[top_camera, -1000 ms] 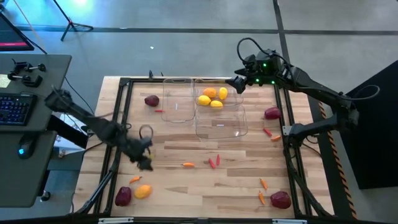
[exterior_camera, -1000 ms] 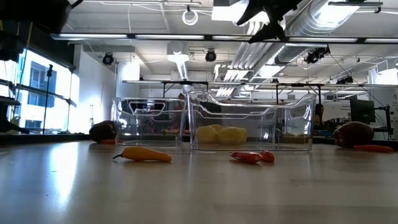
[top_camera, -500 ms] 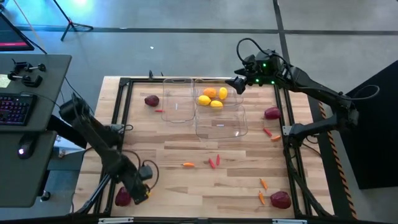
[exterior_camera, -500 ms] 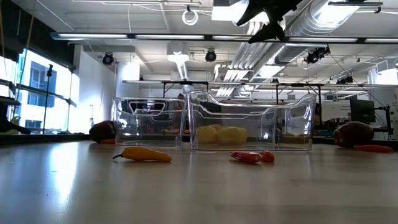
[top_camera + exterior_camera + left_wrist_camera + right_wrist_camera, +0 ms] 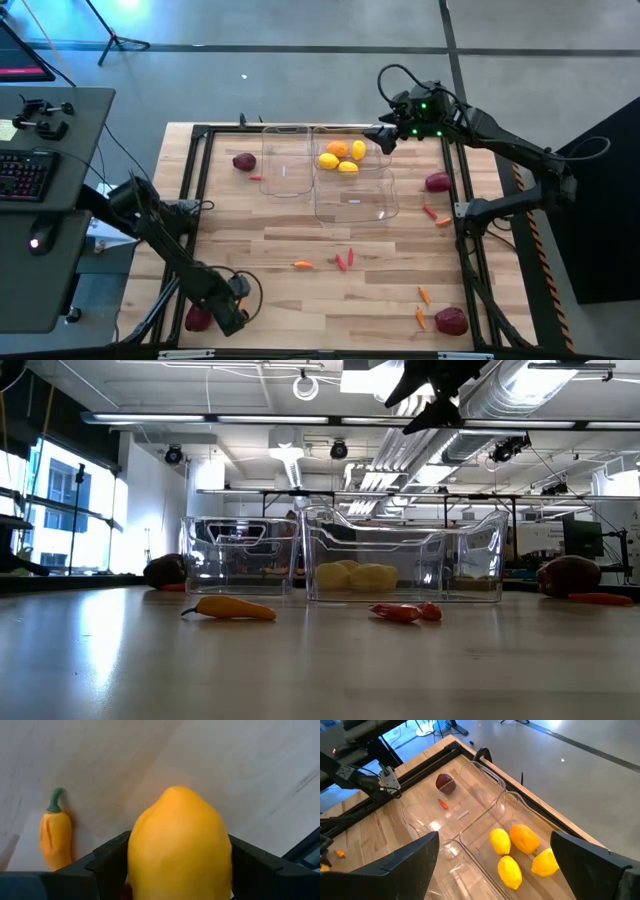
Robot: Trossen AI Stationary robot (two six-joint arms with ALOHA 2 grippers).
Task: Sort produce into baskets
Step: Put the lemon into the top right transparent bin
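Note:
My left gripper (image 5: 232,314) is open at the table's near left corner, low over an orange-yellow rounded fruit (image 5: 179,845). Its fingers (image 5: 107,865) stand on either side of the fruit, which lies on the table. A small orange pepper (image 5: 55,837) lies beside it. My right gripper (image 5: 380,136) is open and empty, high over the far right clear bin (image 5: 372,160), which holds yellow and orange fruits (image 5: 510,842). Two more clear bins (image 5: 285,165) (image 5: 356,200) stand beside it. My left gripper's fingers flank the orange-yellow fruit's two sides (image 5: 140,855), coming from above. I cannot tell whether they touch it. The fruit rests on the table.
Dark red-purple rounds lie at the far left (image 5: 243,162), right (image 5: 437,182), near right (image 5: 451,321) and near left (image 5: 198,318). Small peppers lie mid-table (image 5: 302,265) (image 5: 343,260) and along the right side (image 5: 430,212) (image 5: 422,305). A black frame (image 5: 190,200) rims the table.
My left gripper has gone from the table's left middle toward the near edge and down, over the orange-yellow fruit at the near left corner, which now shows between its fingers. The fruit has not moved.

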